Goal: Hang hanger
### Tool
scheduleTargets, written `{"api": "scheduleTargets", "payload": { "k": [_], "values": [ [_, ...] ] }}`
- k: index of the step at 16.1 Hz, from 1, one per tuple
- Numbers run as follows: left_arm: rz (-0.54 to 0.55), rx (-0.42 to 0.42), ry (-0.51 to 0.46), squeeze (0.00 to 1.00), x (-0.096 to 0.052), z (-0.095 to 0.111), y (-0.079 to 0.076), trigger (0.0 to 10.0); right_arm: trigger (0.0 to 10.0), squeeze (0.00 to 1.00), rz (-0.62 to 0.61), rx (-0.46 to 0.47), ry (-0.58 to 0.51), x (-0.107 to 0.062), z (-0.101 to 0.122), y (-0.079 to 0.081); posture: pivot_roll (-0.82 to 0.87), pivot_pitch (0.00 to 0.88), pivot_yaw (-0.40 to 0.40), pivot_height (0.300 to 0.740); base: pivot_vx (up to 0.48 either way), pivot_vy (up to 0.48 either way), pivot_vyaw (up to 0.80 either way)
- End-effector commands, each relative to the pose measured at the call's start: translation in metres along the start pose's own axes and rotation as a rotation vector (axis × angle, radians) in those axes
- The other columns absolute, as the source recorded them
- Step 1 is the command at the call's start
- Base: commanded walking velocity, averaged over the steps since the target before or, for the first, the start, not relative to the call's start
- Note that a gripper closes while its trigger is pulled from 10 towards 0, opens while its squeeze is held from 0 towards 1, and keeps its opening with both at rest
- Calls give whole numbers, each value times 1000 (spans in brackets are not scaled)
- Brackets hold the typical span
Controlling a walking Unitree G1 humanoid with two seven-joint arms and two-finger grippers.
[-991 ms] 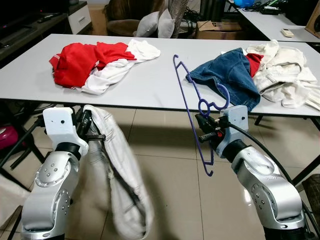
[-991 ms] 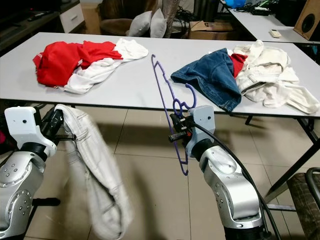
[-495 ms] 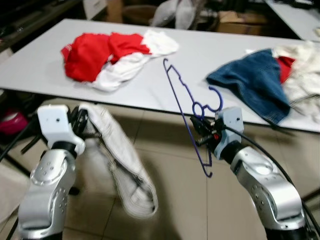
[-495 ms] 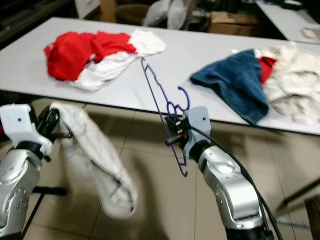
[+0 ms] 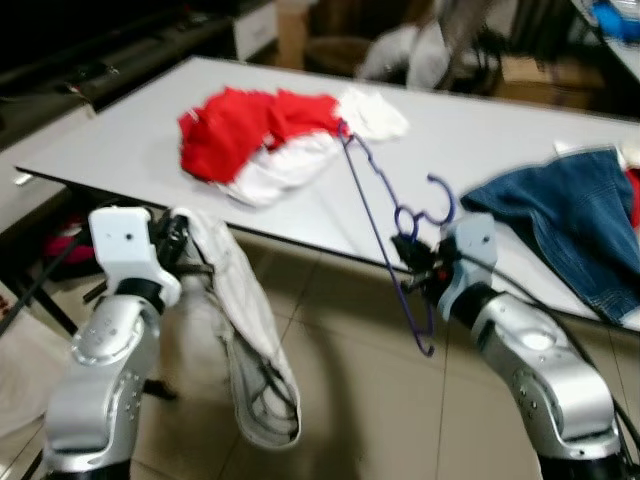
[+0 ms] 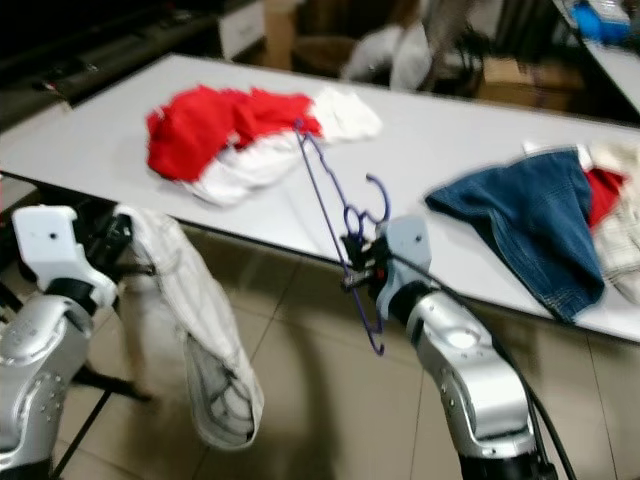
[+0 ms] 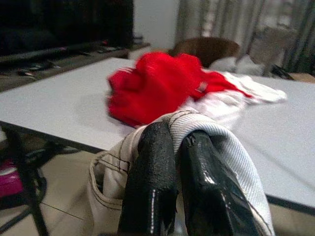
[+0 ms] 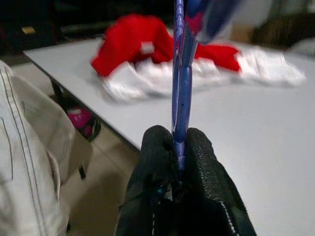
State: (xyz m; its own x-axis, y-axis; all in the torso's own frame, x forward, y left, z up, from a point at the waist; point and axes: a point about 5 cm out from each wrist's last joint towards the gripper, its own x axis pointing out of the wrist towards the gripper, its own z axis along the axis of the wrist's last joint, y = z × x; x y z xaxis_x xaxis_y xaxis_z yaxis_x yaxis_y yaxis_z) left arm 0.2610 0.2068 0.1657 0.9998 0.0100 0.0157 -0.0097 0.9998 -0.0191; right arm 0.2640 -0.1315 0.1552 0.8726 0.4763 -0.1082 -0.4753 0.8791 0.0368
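Observation:
A thin purple hanger (image 5: 385, 215) stands tilted in front of the white table (image 5: 150, 130), its hook (image 5: 440, 198) curling up by the wrist. My right gripper (image 5: 412, 268) is shut on the hanger near its neck, and the fingers (image 8: 162, 162) pinch it in the right wrist view. My left gripper (image 5: 178, 262) is shut on the waistband of off-white trousers (image 5: 245, 350), which hang down toward the tiled floor. In the left wrist view the fingers (image 7: 152, 182) clamp the trousers' fabric (image 7: 216, 142).
A heap of red and white clothes (image 5: 270, 135) lies on the table ahead. Blue jeans (image 5: 570, 225) lie at the table's right with more pale clothes (image 6: 625, 235) beyond. A dark cabinet (image 5: 120, 50) stands at the far left. Table legs (image 5: 60, 270) stand by my left arm.
The camera has swung left and the picture is blurred: the red heap now sits centre and the jeans at the right edge. Both grippers keep their holds.

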Motion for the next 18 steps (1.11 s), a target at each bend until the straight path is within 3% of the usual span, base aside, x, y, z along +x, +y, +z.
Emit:
{"api": "scheduleTargets", "payload": {
  "k": [1, 6, 12, 18],
  "values": [
    [9, 16, -57, 0, 0, 13, 3, 10000, 10000, 0, 29, 9, -22, 3, 4, 5, -53, 0, 27, 740, 364, 0, 0],
    [6, 21, -63, 0, 2, 14, 2, 10000, 10000, 0, 26, 10, -29, 4, 5, 4, -51, 0, 27, 740, 365, 0, 0],
    [15, 26, -93, 0, 7, 23, 5, 10000, 10000, 0, 37, -8, -48, 3, 10, -1, -57, 0, 25, 740, 364, 0, -617],
    [-51, 61, -152, 0, 26, 43, 5, 10000, 10000, 0, 247, -131, -68, -7, 30, -12, -54, 0, 16, 740, 364, 0, 0]
  ]
}}
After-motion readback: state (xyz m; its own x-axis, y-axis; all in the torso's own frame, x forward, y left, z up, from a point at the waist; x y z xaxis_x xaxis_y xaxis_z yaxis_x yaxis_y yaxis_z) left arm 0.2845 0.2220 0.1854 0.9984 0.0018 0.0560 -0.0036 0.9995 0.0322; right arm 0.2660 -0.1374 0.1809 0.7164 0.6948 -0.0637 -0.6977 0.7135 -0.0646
